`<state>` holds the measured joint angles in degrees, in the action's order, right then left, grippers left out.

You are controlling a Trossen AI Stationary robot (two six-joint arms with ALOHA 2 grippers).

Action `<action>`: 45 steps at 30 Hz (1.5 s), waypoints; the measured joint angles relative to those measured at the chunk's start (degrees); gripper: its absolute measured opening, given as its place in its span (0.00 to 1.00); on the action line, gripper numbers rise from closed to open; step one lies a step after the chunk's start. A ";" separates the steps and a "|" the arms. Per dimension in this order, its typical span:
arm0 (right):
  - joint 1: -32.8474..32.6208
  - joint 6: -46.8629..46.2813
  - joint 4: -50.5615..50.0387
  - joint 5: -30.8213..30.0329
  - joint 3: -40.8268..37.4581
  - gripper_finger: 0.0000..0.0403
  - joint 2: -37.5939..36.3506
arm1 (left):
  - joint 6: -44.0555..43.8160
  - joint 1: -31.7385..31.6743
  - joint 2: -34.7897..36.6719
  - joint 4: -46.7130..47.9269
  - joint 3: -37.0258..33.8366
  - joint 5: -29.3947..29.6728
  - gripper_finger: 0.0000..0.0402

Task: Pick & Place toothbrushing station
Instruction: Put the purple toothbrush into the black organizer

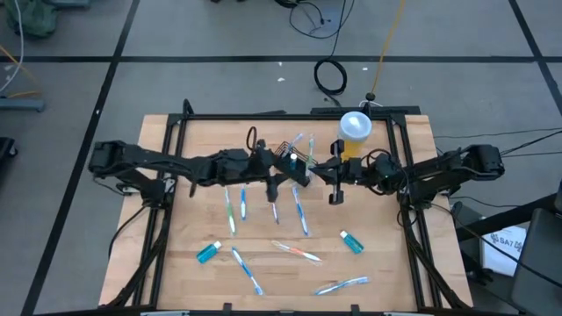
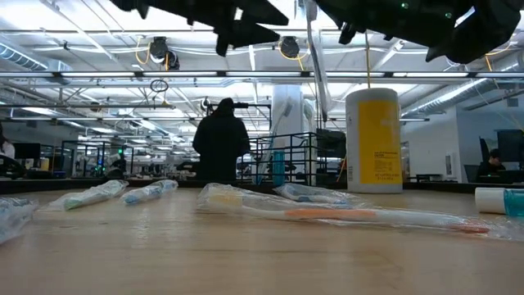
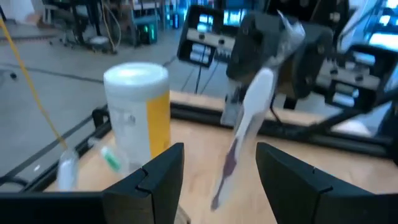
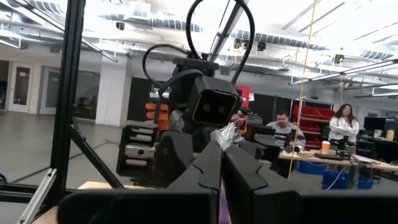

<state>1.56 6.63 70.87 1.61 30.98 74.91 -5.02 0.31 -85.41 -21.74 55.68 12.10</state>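
Wooden desk (image 1: 378, 263) | right gripper (image 1: 335, 186): jaws closed on wrapped toothbrush (image 3: 245, 127); left gripper (image 1: 277, 180): jaws open beside wire-mesh basket (image 1: 297, 154)

Both arms stretched inward mid-table, left tool (image 1: 274, 186) fingers parted, right tool (image 1: 335, 195) fingers pressed together

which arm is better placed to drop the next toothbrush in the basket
Right: the right gripper is shut on a wrapped toothbrush, near the mesh basket. The left gripper is open and empty.
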 joint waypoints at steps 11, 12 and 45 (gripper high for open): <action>0.00 0.11 -1.29 0.00 0.00 0.00 0.00 | 3.46 -0.30 -2.84 -8.93 0.00 -2.30 0.52; 0.00 0.09 -1.27 0.00 0.00 0.00 0.00 | 3.48 -0.30 -2.86 -8.98 0.00 -3.74 0.52; 0.00 -0.08 -0.09 -0.26 0.00 0.00 -0.02 | -1.50 -4.34 -9.74 -18.35 2.27 -18.12 0.52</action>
<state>1.56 6.55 70.78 1.35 30.98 74.89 -6.52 -4.03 -95.15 -40.10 57.95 -6.02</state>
